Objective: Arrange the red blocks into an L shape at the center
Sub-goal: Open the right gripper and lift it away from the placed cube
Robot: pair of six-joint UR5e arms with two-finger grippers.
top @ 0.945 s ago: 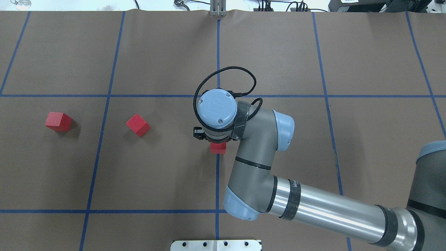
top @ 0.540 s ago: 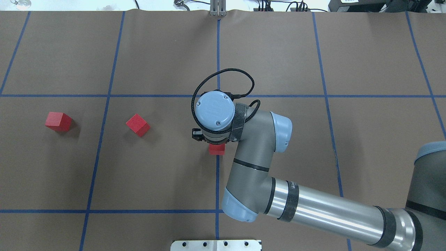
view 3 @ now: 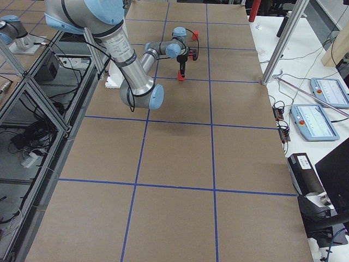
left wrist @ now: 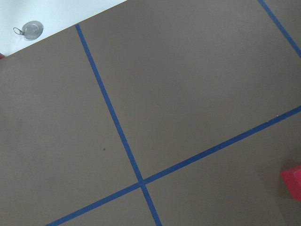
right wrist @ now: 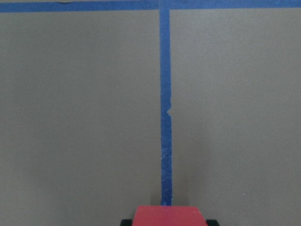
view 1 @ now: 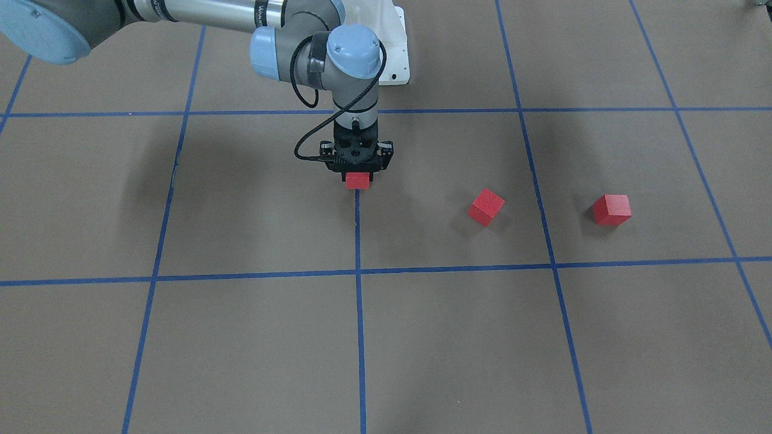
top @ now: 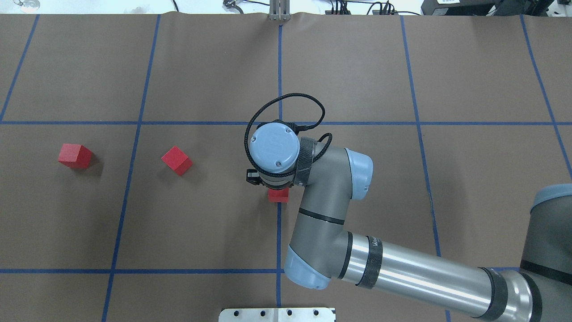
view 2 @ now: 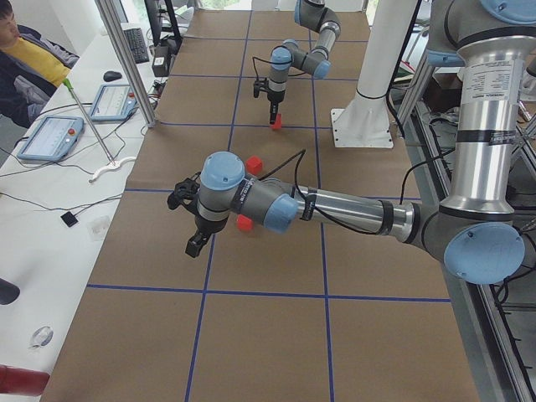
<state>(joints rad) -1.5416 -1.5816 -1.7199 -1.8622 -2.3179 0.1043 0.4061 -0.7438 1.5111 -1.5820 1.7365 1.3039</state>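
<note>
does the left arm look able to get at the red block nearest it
Probably yes: the left hand hangs near that red block, nothing shows between them, and the right hand is off at the middle line gripping another block.

Brown surface (top: pixel 205 67) with blue tape grid (top: pixel 279 67), red block (top: pixel 177 160) and farther red block (top: pixel 75 155) on it.

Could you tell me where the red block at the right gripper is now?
In the front-facing view, the red block is between the right gripper's fingers at the middle vertical tape line, left of the other two.
</note>
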